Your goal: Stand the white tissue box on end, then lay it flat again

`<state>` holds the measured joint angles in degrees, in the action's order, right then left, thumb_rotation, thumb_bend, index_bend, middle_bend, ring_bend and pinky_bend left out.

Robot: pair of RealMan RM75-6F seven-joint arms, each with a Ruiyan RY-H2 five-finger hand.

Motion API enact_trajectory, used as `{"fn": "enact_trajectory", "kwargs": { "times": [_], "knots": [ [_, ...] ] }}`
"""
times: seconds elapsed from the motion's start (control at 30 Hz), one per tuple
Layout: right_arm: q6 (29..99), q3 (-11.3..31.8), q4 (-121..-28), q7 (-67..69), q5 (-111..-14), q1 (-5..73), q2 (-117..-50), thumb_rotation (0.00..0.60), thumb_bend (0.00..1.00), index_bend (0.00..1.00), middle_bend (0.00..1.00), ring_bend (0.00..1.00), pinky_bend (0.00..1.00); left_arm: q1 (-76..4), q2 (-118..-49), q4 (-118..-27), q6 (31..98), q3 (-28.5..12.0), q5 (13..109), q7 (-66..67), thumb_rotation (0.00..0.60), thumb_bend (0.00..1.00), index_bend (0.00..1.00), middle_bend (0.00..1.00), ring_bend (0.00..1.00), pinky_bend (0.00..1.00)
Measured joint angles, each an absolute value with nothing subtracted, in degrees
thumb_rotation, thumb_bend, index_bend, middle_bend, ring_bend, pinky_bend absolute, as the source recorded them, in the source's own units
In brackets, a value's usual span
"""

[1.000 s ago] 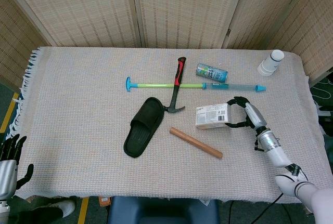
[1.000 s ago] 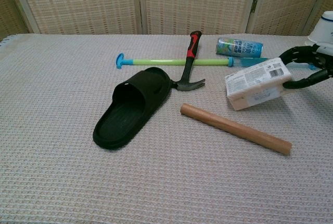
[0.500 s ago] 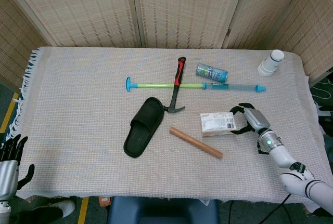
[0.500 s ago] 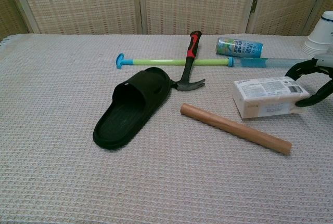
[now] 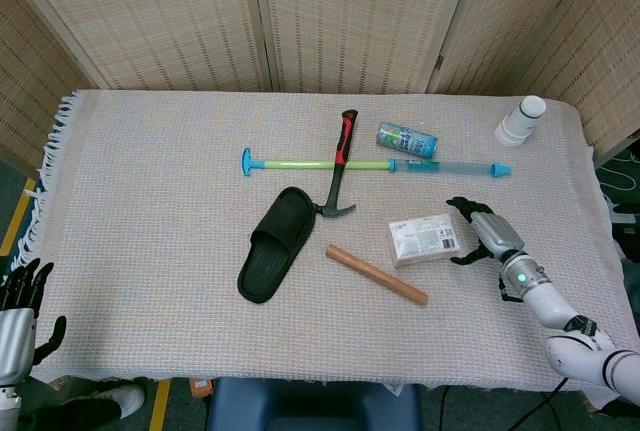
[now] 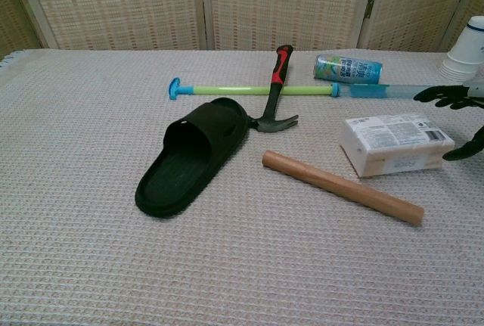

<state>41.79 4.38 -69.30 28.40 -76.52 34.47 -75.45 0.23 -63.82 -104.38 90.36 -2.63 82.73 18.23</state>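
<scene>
Lying flat: one tissue box [image 5: 426,239] | right hand [image 5: 482,230] released beside it | left hand [image 5: 18,316] empty

Lighting's pretty even and bright in both of my views, soft overhead stuff, no harsh glare anywhere. Shadows are short and faint, just a thin dark edge under the slipper [image 6: 193,156] and the wooden rod [image 6: 342,187]. Focus is decent across the table [image 5: 150,191]. The head view bends a little toward the corners, and the chest view looks a touch softer and grainier.

Right robot hand [image 5: 478,231] spread; left robot hand [image 5: 18,311] held off to the side.
</scene>
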Motion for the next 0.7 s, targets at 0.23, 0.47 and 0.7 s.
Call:
{"fn": "enact_trajectory", "kwargs": {
  "times": [0.23, 0.47, 0.7],
  "knots": [
    [53.87, 3.50, -82.24, 25.05, -77.35, 27.63, -67.53, 0.600, 0.09, 0.00, 0.00, 0.00, 0.00, 0.12, -63.75, -104.41, 90.10, -2.61, 82.67, 18.06, 0.600, 0.40, 0.07, 0.00, 0.00, 0.17],
    [76.36, 0.57, -93.84, 9.56, -79.74, 15.44, -64.05, 0.600, 0.09, 0.00, 0.00, 0.00, 0.00, -0.15, -64.20, -104.24, 89.37, -2.42, 82.35, 18.88, 0.600, 0.40, 0.07, 0.00, 0.00, 0.17],
    [88.88, -3.58, -97.53, -5.27, -81.59, 2.85, -63.07, 0.600, 0.09, 0.02, 0.00, 0.00, 0.00, -0.30, -64.55, -104.12, 89.07, -2.33, 82.17, 19.45, 0.600, 0.40, 0.07, 0.00, 0.00, 0.17]
  ]
}}
